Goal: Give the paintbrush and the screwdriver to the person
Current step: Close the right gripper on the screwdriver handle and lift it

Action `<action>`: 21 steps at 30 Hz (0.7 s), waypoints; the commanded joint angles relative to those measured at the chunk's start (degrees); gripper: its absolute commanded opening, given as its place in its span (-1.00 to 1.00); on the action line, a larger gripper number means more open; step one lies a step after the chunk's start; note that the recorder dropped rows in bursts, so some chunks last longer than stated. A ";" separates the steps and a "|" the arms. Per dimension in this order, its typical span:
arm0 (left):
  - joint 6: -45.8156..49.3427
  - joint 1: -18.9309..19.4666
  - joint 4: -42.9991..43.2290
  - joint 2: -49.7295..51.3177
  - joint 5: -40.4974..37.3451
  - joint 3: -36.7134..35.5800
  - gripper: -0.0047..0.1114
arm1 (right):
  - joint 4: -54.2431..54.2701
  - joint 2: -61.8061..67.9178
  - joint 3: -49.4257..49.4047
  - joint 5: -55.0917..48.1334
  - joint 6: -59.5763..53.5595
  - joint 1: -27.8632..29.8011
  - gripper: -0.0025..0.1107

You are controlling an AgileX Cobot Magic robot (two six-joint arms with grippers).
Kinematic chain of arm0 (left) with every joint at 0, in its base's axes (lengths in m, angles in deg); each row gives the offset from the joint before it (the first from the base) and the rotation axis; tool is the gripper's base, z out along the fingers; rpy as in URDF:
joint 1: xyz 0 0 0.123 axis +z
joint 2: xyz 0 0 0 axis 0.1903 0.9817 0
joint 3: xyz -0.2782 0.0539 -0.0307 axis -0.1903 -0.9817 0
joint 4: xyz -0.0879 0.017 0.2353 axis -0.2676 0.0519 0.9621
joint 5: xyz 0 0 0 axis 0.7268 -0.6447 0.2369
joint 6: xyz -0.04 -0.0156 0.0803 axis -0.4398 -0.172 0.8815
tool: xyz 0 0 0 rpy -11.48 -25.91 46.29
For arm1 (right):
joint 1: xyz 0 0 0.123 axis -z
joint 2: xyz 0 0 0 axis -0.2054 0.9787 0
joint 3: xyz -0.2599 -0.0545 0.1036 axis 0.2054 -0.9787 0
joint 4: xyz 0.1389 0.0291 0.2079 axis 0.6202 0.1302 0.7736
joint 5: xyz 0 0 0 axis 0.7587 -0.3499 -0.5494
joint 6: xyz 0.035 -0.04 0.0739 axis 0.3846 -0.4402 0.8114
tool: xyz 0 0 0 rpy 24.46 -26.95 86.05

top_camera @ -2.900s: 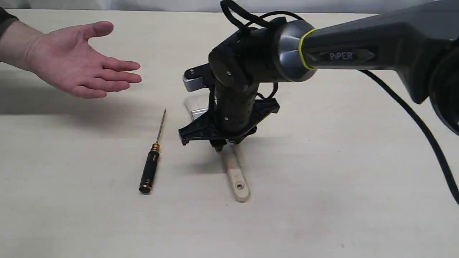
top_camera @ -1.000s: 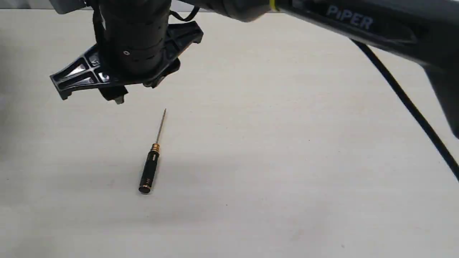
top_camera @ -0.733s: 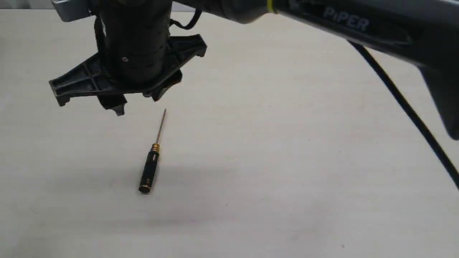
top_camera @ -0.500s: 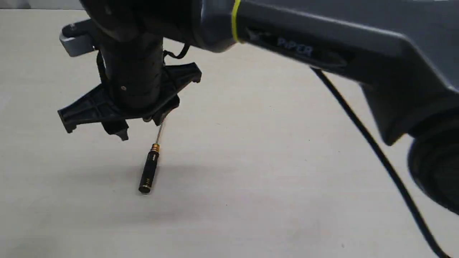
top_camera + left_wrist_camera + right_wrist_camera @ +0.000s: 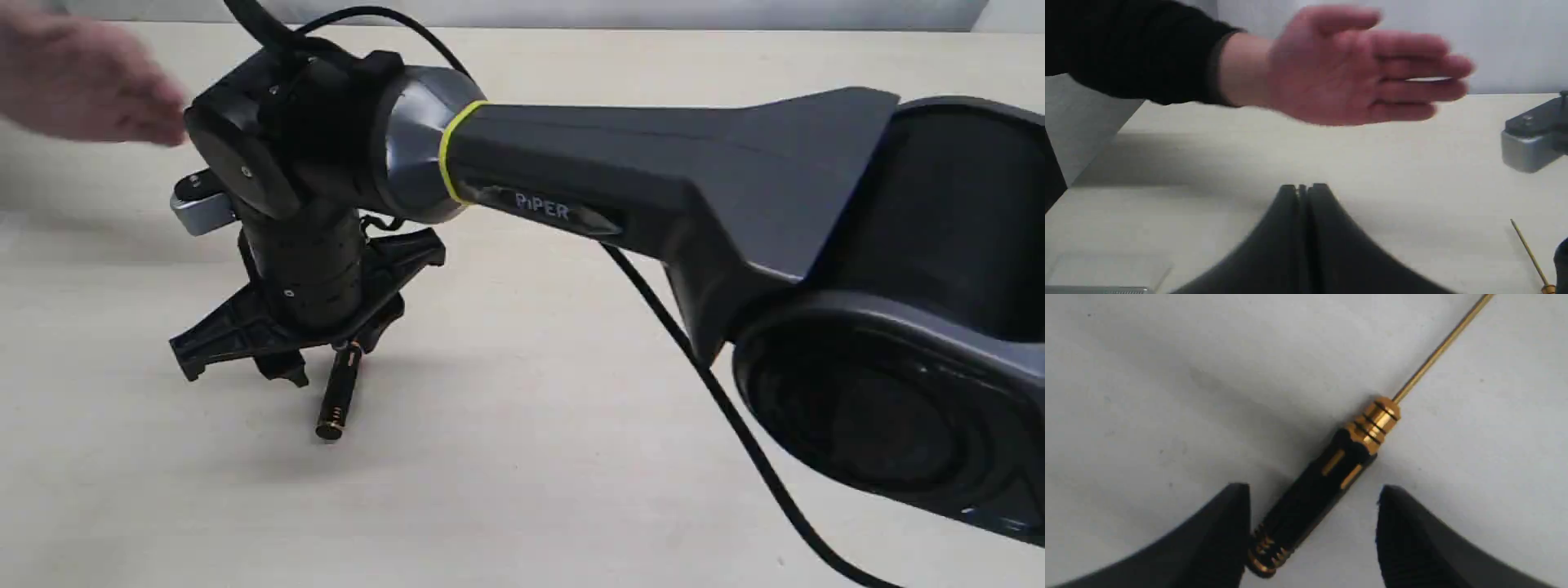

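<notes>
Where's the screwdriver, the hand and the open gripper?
screwdriver (image 5: 1331,477), right wrist view, on its black handle.
hand (image 5: 1339,77), left wrist view, on the palm.
right gripper (image 5: 1312,492), right wrist view, midway between its fingertips.

Black screwdriver (image 5: 1312,496) flat; person's palm (image 5: 1331,77) open

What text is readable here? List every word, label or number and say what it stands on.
"PiPER": on the grey link of the right arm, in the exterior view.
No other text: the screwdriver bears none, and neither wrist view shows any.
</notes>
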 commanded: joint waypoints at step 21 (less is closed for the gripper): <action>-0.12 -0.47 -0.12 -0.14 0.36 -0.12 -0.92 | -0.45 4.99 0.15 -0.92 -3.05 0.07 -0.88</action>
